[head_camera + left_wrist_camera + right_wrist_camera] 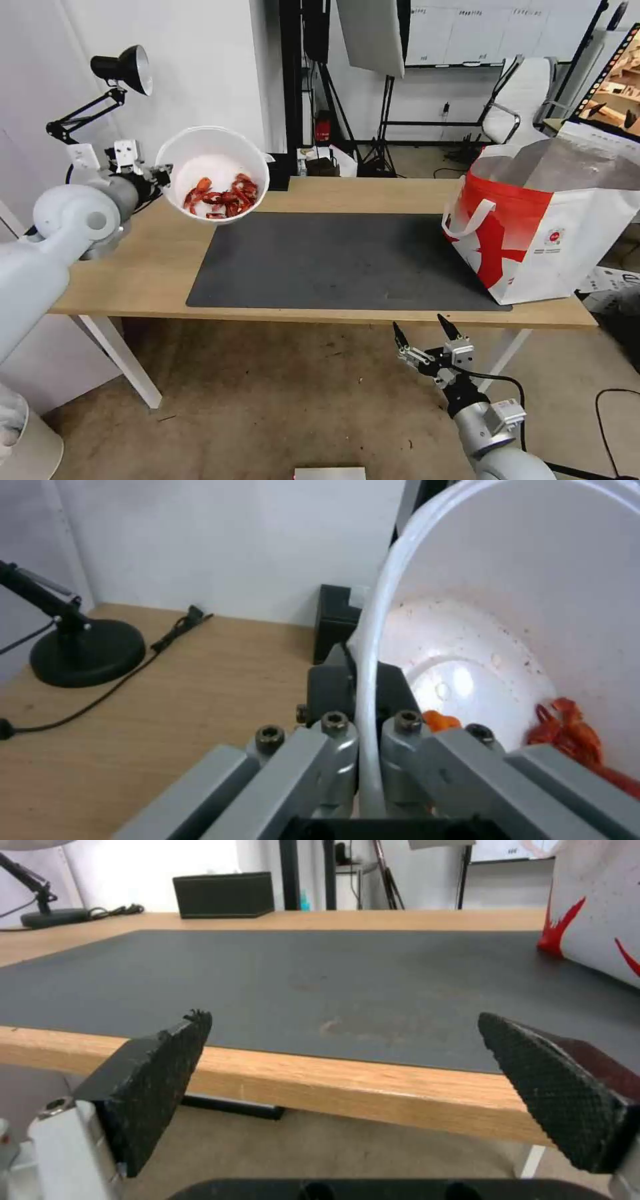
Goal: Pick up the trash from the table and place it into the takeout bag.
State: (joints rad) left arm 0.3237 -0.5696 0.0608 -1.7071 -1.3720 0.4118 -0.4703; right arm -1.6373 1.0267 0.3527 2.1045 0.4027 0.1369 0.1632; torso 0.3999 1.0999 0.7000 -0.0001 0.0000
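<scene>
A white bowl [213,173] with red scraps [223,195] hangs tilted above the table's [153,260] left part. My left gripper [162,175] is shut on its rim; in the left wrist view the rim [373,645] runs between the pinched fingers [333,730], with red scraps [573,735] low inside the bowl. The red-and-white takeout bag [540,220] stands open on the table's right end, foil lining showing. My right gripper [421,332] hovers open in front of the table's front edge, its pads [160,1065] apart with nothing between them.
A dark grey mat [333,260] covers the table's middle. A black desk lamp [123,67] stands at the back left, its base [87,650] and cord on the wood. A black tissue box [223,894] sits at the table's far edge. Stands and a chair fill the room behind.
</scene>
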